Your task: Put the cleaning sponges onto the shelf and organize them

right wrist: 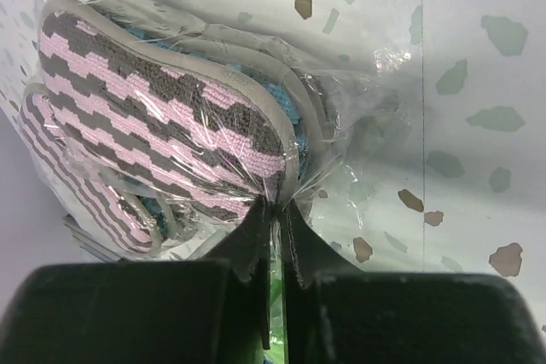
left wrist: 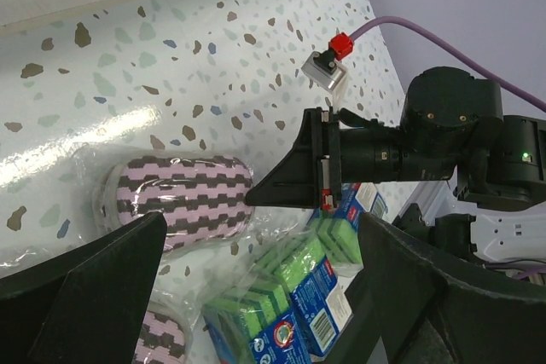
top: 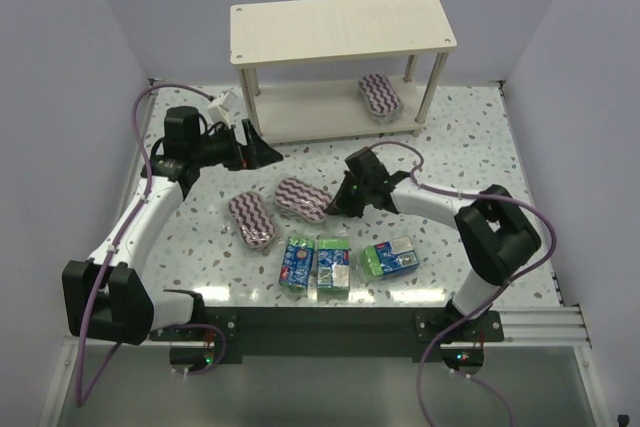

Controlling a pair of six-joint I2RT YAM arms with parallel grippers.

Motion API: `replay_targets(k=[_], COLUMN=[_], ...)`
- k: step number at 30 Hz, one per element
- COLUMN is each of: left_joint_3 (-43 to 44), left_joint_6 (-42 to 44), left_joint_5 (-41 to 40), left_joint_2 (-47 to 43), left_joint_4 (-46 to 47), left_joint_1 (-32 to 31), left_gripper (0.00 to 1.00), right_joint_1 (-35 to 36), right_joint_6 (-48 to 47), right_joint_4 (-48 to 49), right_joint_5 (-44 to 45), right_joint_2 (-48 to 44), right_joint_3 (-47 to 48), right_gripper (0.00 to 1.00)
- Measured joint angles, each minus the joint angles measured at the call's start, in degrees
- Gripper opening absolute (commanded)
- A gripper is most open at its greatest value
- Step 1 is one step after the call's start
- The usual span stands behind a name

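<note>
Right hand (right wrist: 275,215) clamps the plastic-wrapped maroon-and-white zigzag oval sponge (top: 300,197) at its 3 o'clock edge, likely for lifting; left hand (top: 268,153) spread.

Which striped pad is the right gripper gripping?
The right table pad: the right gripper is shut on its wrapper edge. The left table pad lies free, and the third pad is on the shelf.

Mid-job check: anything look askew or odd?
The right hand is shut on only loose plastic wrap at the edge of the striped pad, not its body. The rightmost green pack sits skewed beside the two aligned packs.
</note>
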Motion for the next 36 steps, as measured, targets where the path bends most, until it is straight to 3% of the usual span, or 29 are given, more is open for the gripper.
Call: replay_targets(k=[10,18,30,36], left_joint_3=[0.9,1.31,2.27,2.97], left_joint_6=[0.44,0.44,0.57,1.31], left_joint_5=[0.02,0.04,0.07,0.09], left_joint_2=[0.35,0.37,0.76,1.14], left_joint_4=[-0.15,-0.15,-0.2,-0.37], left_joint_1=[0.02,0.55,0.76,0.92], left_gripper=[1.0,1.0,1.0,1.0], right_joint_1=[-1.14,-8.74,-12.37,-11.89], right_joint_6=[0.5,1.68,5.49,9.03], right_joint_4=[-6.93,-8.26,0.83,1.95], right_joint_5=[0.61,1.25,5.86,13.33], right_joint_2=[-10.47,-12.92,2.38,8.63], right_joint_3=[0.81,11.69,22.6,24.59], right_gripper=[0.0,0.0,0.0,0.0])
